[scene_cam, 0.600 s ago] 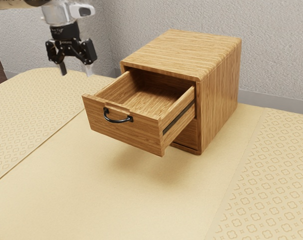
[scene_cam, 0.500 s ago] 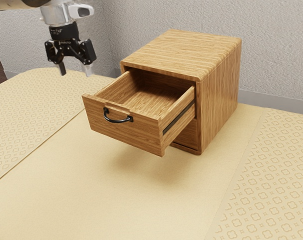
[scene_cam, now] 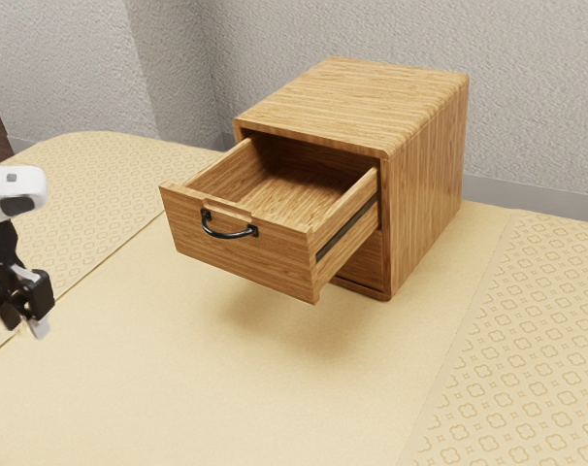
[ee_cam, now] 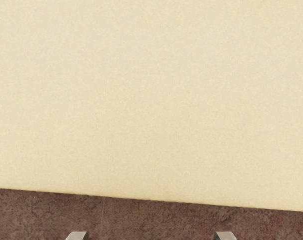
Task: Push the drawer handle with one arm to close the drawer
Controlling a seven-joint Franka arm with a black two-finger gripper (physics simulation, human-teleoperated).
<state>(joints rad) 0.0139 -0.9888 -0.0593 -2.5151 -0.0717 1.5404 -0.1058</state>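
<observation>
While the drawer (scene_cam: 260, 260) is staying open, the pincer (scene_cam: 25, 324) (spread wide, btw) is now sitting lower, probably lining up a push.

Claw (scene_cam: 24, 324) partly cut off by exterior view's left edge.

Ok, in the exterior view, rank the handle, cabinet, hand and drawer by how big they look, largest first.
1. Cabinet
2. Drawer
3. Hand, partly cut off at the edge
4. Handle
</observation>
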